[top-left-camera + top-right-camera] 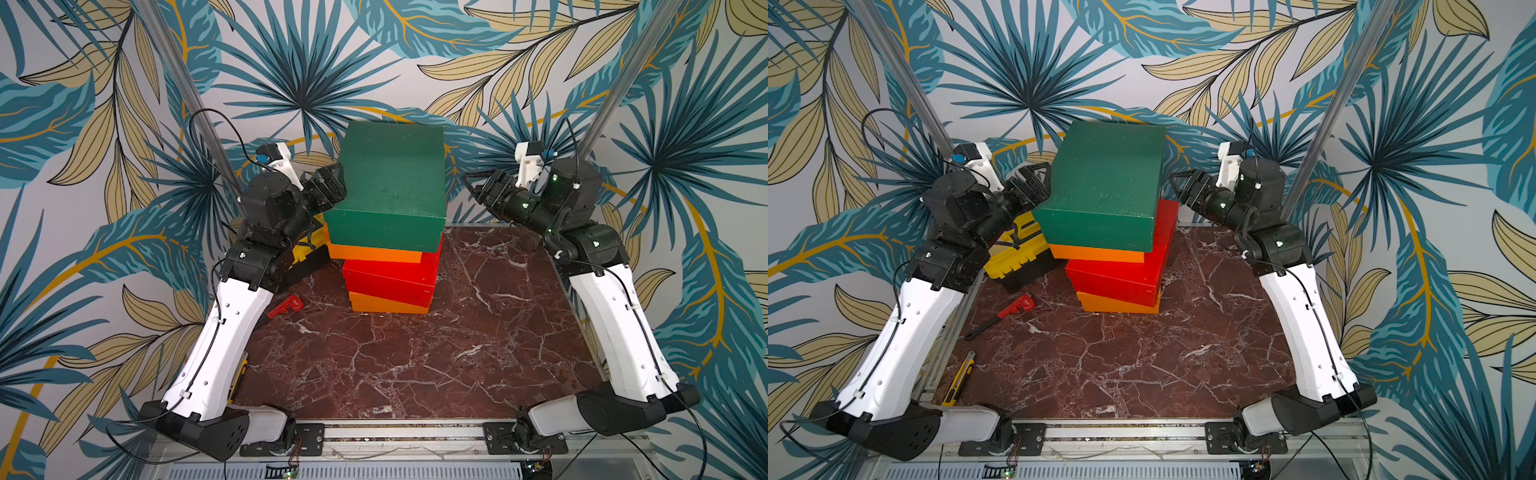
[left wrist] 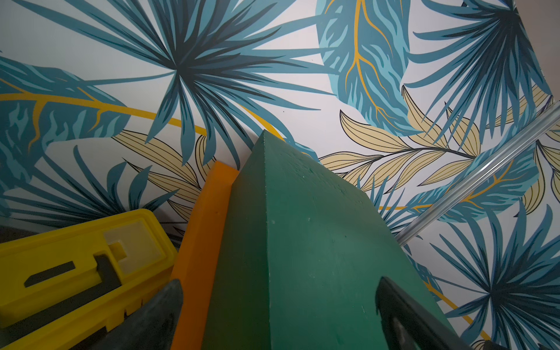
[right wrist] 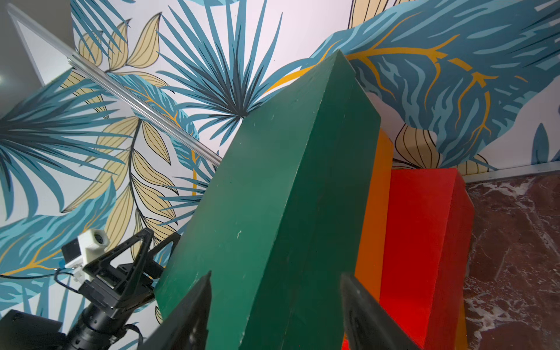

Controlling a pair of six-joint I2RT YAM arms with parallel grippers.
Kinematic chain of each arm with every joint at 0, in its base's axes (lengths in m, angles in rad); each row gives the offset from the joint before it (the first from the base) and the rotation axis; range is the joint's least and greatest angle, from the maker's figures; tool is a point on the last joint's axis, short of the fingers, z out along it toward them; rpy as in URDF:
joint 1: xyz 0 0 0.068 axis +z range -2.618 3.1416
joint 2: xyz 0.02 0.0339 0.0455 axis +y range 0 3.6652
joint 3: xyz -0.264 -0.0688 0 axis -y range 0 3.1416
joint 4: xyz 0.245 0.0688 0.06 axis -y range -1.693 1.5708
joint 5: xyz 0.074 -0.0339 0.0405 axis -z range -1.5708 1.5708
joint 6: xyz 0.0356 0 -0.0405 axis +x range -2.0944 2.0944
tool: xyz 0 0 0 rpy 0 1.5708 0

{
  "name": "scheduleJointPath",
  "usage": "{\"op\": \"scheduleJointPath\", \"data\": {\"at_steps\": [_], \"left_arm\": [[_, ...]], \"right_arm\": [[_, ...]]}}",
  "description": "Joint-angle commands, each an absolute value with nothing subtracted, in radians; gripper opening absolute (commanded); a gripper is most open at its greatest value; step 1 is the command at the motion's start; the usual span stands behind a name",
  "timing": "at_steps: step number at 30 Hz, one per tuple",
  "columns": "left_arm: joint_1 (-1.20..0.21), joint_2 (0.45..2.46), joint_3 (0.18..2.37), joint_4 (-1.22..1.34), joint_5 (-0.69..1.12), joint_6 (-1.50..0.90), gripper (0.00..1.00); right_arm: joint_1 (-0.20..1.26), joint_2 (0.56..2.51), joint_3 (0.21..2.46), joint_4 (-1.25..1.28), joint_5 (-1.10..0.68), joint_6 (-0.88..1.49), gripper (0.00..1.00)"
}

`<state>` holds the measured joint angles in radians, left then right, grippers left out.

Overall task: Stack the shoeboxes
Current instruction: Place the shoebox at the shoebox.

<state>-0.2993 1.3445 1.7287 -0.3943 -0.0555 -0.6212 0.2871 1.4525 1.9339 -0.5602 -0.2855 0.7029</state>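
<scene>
Four shoeboxes stand stacked at the back middle in both top views. A dark green box (image 1: 390,178) (image 1: 1104,183) lies on top, then an orange box (image 1: 374,253), a red box (image 1: 390,278), and an orange box (image 1: 386,305) at the bottom, each slightly skewed. My left gripper (image 1: 336,180) (image 2: 278,281) is open at the green box's left side, its fingers straddling that box's upper edge. My right gripper (image 1: 471,183) (image 3: 276,275) is open just right of the green box, a little apart from it. The right wrist view shows the green box (image 3: 272,181) and red box (image 3: 418,242).
A yellow toolbox (image 1: 1017,253) (image 2: 75,257) sits left of the stack, under my left arm. A red pipe wrench (image 1: 1013,309) and a yellow utility knife (image 1: 959,380) lie on the marble table (image 1: 415,353) at the left. Metal posts rise behind both arms.
</scene>
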Motion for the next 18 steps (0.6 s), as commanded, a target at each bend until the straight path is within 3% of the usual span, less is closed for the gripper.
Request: {"op": "scheduleJointPath", "data": {"at_steps": [1,5,13,15,18], "left_arm": [[-0.265,1.304,1.735,-0.42,-0.046,-0.625,0.99],[-0.194,1.268,1.678,-0.42,-0.03,-0.654,0.89],[-0.075,1.257,1.563,-0.419,0.026,-0.718,0.58],[-0.058,1.269,1.534,-0.409,0.043,-0.738,0.53],[-0.042,1.299,1.507,-0.397,0.078,-0.759,0.47]], "right_arm": [[0.279,1.438,1.878,-0.583,-0.277,0.69,0.61],[0.276,1.443,1.854,-0.618,-0.25,0.673,0.57],[0.275,1.488,1.812,-0.594,-0.291,0.65,0.06],[0.275,1.518,1.81,-0.577,-0.343,0.66,0.0],[0.279,1.562,1.807,-0.549,-0.415,0.688,0.0]]}}
